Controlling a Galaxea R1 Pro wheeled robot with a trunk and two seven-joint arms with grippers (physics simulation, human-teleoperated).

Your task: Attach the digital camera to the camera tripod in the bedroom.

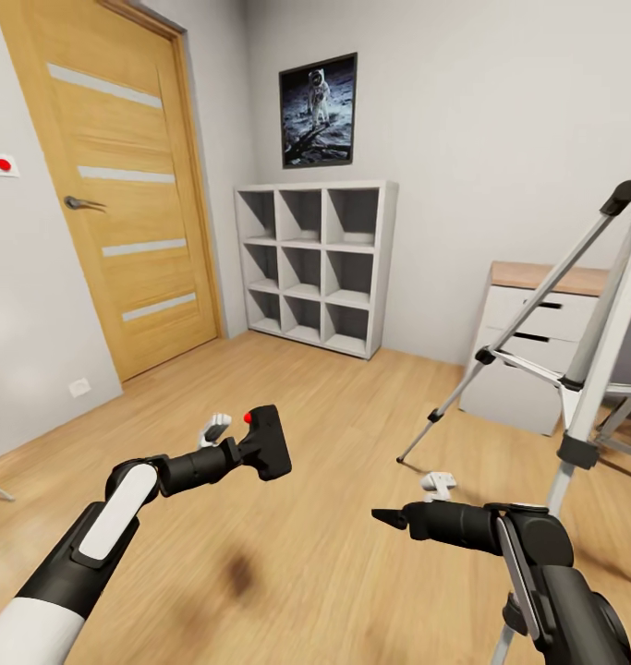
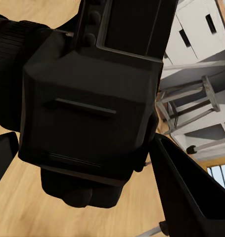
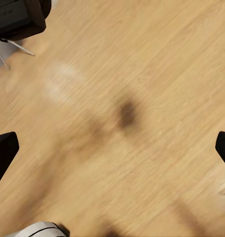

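The left gripper (image 1: 246, 450) pinches the digital camera (image 1: 267, 441) (red button up), well apart from the camera tripod (image 1: 592, 369) on the right; the nearer right gripper (image 1: 389, 518) hangs spread, empty.

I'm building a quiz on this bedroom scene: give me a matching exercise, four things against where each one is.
Things:
1. camera
2. tripod
3. shelves
4. poster

Places:
a. on the wall above the shelves
b. standing at the right, in front of the desk
c. held in the left gripper
d. against the far wall, right of the door

Pairs: 1-c, 2-b, 3-d, 4-a
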